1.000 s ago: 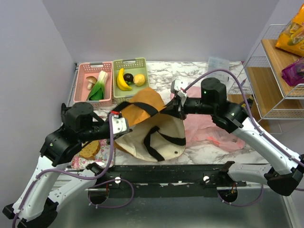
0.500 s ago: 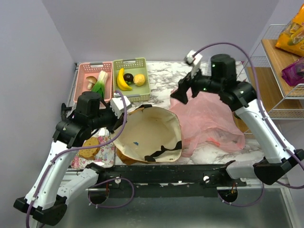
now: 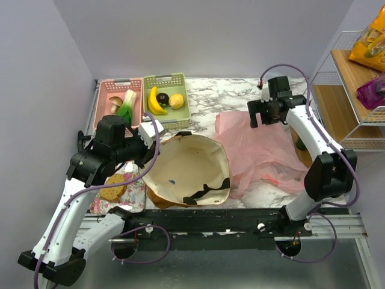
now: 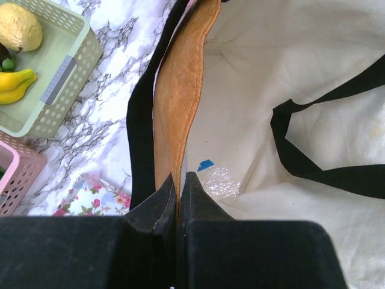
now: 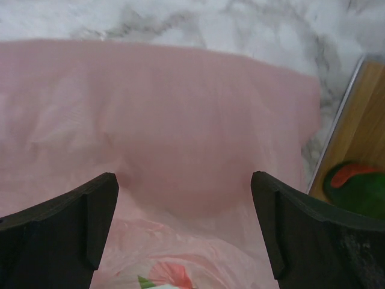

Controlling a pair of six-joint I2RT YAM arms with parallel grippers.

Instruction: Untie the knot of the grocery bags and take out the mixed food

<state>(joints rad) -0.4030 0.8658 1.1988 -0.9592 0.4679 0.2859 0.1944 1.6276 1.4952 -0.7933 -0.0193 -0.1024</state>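
The mustard-yellow tote (image 3: pixel 186 171) lies mouth-up at the table's middle, showing its cream lining and black straps. My left gripper (image 3: pixel 149 137) is shut on the tote's rim (image 4: pixel 180 90), and its jaws (image 4: pixel 179 180) pinch the fabric edge. The pink plastic bag (image 3: pixel 258 150) spreads flat to the right. My right gripper (image 3: pixel 255 115) hangs open over its far edge (image 5: pixel 183 186), holding nothing. The leek (image 3: pixel 125 107) and mushroom (image 3: pixel 114 105) lie in the pink basket. The banana (image 3: pixel 155 101), dark fruit (image 3: pixel 163 97) and lemon (image 3: pixel 176 100) lie in the green basket.
A pink basket (image 3: pixel 135 84) and a green basket (image 3: pixel 180 78) stand at the back left. A bread slice (image 3: pixel 111 189) lies on a floral tray at the front left. A wire shelf (image 3: pixel 349 78) on the right holds an orange packet (image 3: pixel 373 42) and a purple packet (image 3: pixel 373 90).
The tote was turned mouth-up. My right gripper let go, opened, and swung right and back to the pink bag's far edge. The left gripper kept its hold on the rim.
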